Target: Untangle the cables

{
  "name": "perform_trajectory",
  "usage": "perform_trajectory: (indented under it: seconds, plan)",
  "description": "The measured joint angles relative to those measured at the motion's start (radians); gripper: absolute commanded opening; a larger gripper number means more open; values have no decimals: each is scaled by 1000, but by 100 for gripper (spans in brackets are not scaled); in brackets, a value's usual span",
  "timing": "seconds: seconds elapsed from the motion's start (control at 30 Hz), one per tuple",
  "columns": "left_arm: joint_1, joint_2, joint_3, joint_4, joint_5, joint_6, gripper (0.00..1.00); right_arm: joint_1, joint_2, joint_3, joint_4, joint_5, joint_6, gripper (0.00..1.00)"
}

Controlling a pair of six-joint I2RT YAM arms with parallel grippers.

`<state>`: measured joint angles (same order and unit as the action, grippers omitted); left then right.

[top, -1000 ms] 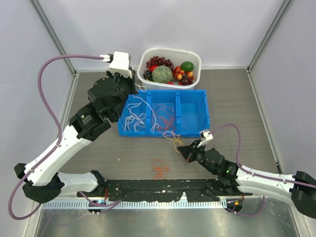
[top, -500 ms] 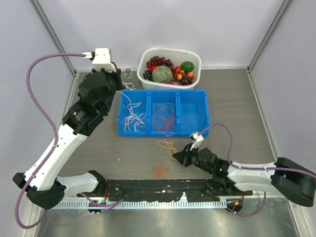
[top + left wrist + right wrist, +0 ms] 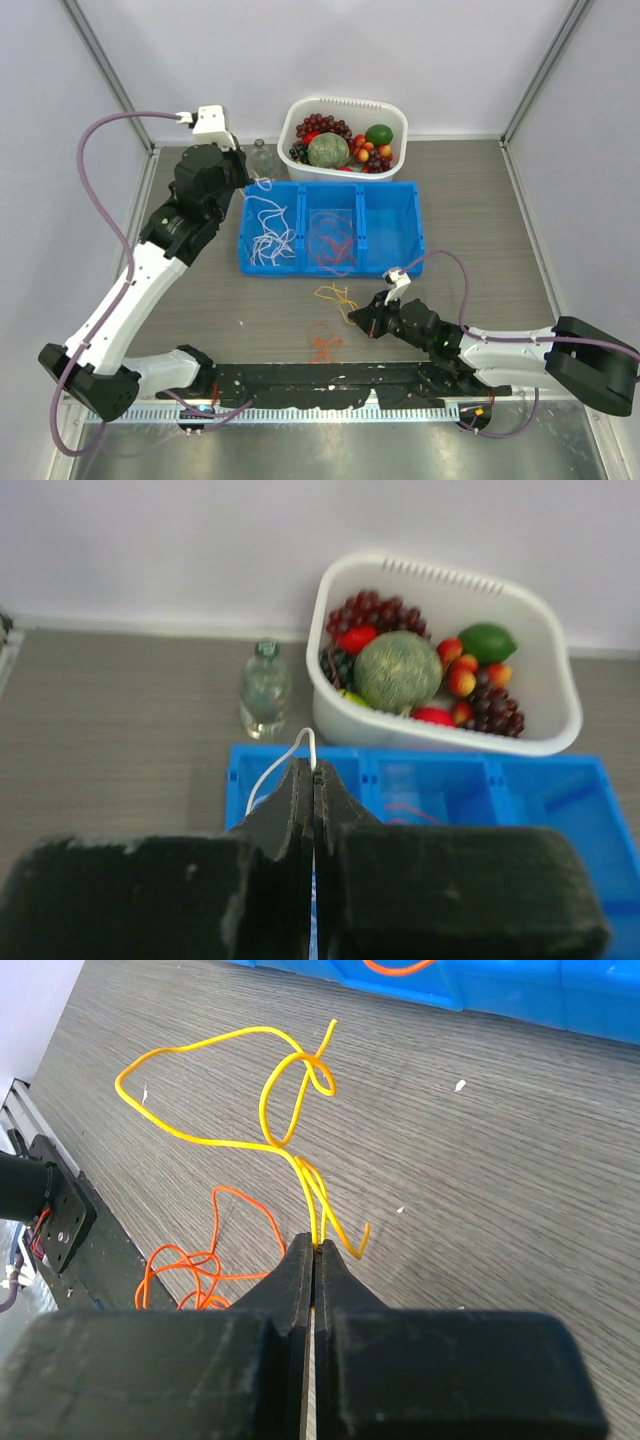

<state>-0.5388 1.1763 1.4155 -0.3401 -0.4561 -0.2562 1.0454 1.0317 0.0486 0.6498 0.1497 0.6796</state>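
**both grippers clenched, each on one cord**

my right gripper (image 3: 315, 1250) is pinched tight on a thin, curly yellow cord (image 3: 263, 1108). it lies on the grey wood-grain tabletop (image 3: 480, 240), just in front of the blue plastic three-compartment tray (image 3: 330, 186). from my fingertips its long axis runs away toward the tray, looping once and then bending off to the left. a thin orange cord (image 3: 190, 1260) sits bunched near my fingers on the left. the two look apart, though i can't be sure they don't touch under my fingers.

my left gripper (image 3: 305, 772) is clamped on a thin white cord (image 3: 272, 768) above the tray's left compartment. the cord arches over the fingertips and drops behind them, so its lower run is hidden in the wrist view. the overhead view shows more white cords (image 3: 268, 235) in that compartment and red cords (image 3: 335, 245) in the middle one. i can't tell how mine joins the white ones.

i judge the right arm nearer to both the yellow and orange cords.
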Motion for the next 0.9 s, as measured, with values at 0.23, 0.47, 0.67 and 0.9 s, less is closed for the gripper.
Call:
perform_trajectory:
  seconds: [0.23, 0.47, 0.67, 0.9]
  plan:
    - [75, 68, -207, 2, 82, -185, 0, 0, -6, 0, -2, 1, 0, 1]
    - [133, 208, -360, 2, 200, -373, 0, 1, -22, 0, -11, 1, 0, 1]
    - [222, 329, -388, 30, 361, -453, 0, 1, -62, 0, -19, 5, 0, 1]
    - [237, 373, -389, 51, 416, -469, 6, 1, -97, 0, -23, 12, -1, 1]
